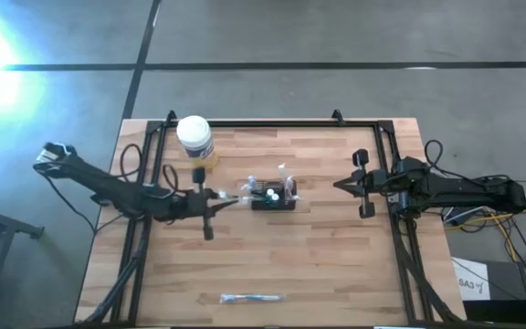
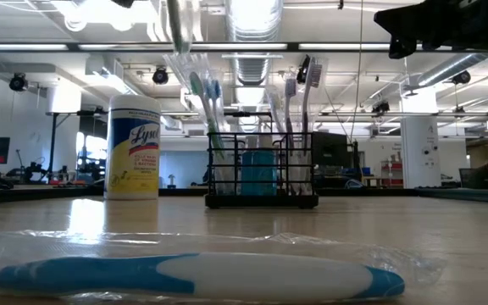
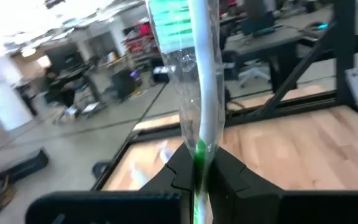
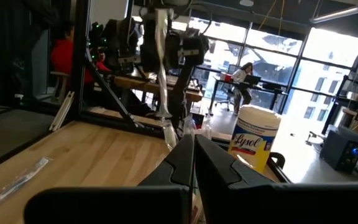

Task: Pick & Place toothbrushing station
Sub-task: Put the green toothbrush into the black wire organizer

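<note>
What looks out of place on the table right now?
One wrapped toothbrush lies alone near the table's front edge, far from the caddy. The left hand holds another wrapped toothbrush.

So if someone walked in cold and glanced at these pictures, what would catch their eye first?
Probably the left gripper, shut on a green-and-white toothbrush in clear plastic wrap, left of the small black wire-mesh caddy at the table's middle, which already holds several toothbrushes. Next, the white-lidded wipes jar with a yellow label at the far left of the table, and another wrapped blue-and-white toothbrush lying at the near edge.
</note>
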Robot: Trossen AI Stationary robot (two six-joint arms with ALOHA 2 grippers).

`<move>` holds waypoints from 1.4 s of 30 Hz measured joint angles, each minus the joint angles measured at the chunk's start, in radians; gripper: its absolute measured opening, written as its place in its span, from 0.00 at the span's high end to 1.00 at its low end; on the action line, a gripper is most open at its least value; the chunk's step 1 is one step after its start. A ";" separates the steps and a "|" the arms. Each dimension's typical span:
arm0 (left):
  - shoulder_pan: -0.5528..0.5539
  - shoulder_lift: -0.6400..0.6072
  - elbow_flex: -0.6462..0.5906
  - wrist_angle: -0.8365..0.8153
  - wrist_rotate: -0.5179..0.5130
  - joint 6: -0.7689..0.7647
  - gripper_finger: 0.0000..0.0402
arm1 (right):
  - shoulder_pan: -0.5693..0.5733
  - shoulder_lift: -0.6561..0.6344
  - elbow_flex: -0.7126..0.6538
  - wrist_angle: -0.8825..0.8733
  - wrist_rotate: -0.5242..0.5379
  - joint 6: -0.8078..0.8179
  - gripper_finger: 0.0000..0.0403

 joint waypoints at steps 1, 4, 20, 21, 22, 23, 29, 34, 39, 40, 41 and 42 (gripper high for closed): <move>-0.008 -0.010 -0.017 0.003 -0.026 -0.015 0.95 | 0.000 -0.001 0.000 0.001 0.000 0.000 0.98; -0.026 -0.032 -0.071 0.003 -0.112 -0.068 0.95 | 0.000 -0.001 0.000 0.003 0.000 0.000 0.98; -0.013 0.044 -0.261 0.342 -0.225 -0.125 0.95 | 0.000 0.000 0.000 0.008 0.000 0.000 0.98; -0.009 0.055 -0.261 0.354 -0.215 -0.125 0.95 | 0.000 0.000 0.000 0.009 0.000 0.000 0.98; -0.003 0.069 -0.261 0.368 -0.207 -0.124 0.95 | 0.000 0.000 0.000 0.009 0.000 0.000 0.98; 0.003 0.084 -0.261 0.384 -0.195 -0.125 0.95 | 0.000 0.000 0.000 0.010 0.000 0.000 0.98; 0.044 0.192 -0.249 0.543 -0.145 -0.086 0.95 | 0.000 0.000 0.000 0.011 0.000 0.000 0.98; 0.084 0.268 -0.212 0.550 -0.085 -0.076 0.95 | 0.000 0.000 0.000 0.011 0.000 0.000 0.98; 0.112 0.335 -0.177 0.551 -0.068 -0.079 0.95 | 0.000 0.000 0.000 0.011 0.000 -0.003 0.98; 0.115 0.347 -0.168 0.551 -0.067 -0.073 0.95 | 0.000 0.000 0.000 0.011 0.000 -0.003 0.98; 0.119 0.359 -0.162 0.551 -0.066 -0.071 0.95 | 0.000 0.000 0.000 0.011 0.000 -0.003 0.98; 0.123 0.371 -0.156 0.551 -0.066 -0.068 0.95 | 0.000 0.000 0.000 0.011 0.000 -0.003 0.98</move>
